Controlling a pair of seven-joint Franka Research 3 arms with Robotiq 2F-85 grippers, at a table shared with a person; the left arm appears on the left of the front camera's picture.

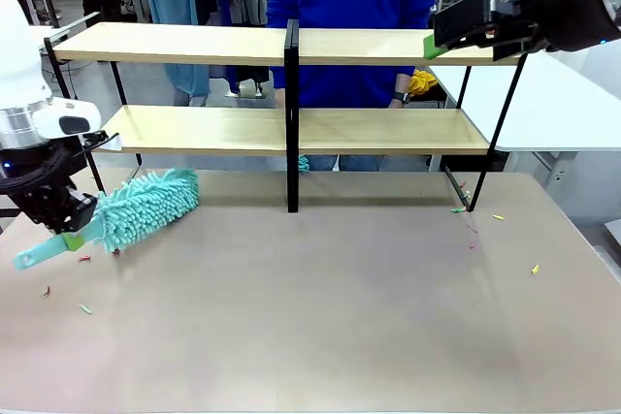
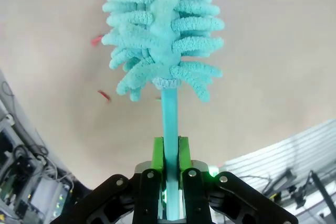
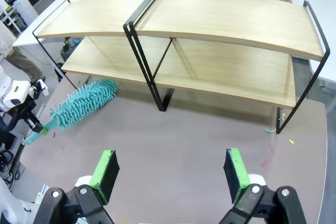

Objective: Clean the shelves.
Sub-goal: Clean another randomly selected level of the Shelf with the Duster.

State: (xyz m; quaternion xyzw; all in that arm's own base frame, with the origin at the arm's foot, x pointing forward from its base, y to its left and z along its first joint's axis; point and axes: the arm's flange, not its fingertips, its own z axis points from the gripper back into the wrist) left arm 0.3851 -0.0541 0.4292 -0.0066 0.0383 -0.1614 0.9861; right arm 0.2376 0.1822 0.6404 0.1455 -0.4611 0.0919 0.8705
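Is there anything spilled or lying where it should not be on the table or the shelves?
Yes. Small coloured scraps lie scattered on the beige tabletop, near the right foot of the two-tier light-wood shelves and beside the fluffy turquoise duster. The boards themselves look clean.

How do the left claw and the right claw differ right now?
The left claw is shut on the teal duster by its handle; the right claw is open and holds nothing. The left one sits low by the tabletop, the right one up above the shelves. Both have green pads.
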